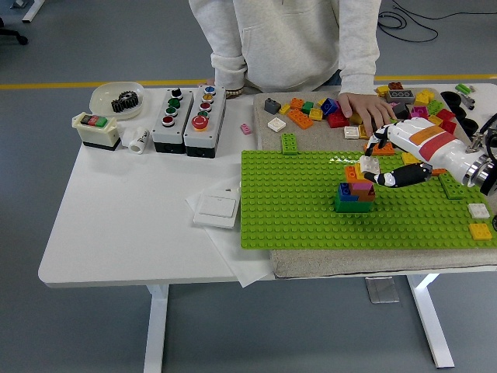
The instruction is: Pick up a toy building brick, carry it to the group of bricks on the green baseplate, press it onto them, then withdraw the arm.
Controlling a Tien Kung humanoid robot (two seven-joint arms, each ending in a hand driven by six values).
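Note:
A group of bricks [355, 195] in green, blue, pink and orange stands on the green baseplate [295, 202] near its middle. My right hand [373, 169] reaches in from the right and is shut on a small white brick [370, 165], held just above and to the right of the group's top. Whether the brick touches the group I cannot tell. The left arm is out of view.
A person stands at the far side, one hand [366, 109] resting on loose bricks [311, 111] on the grey mat. More loose bricks [425, 99] lie at the far right. Two button boxes [189, 119], a bowl of gears [116, 99] and a white switch plate [217, 209] lie left.

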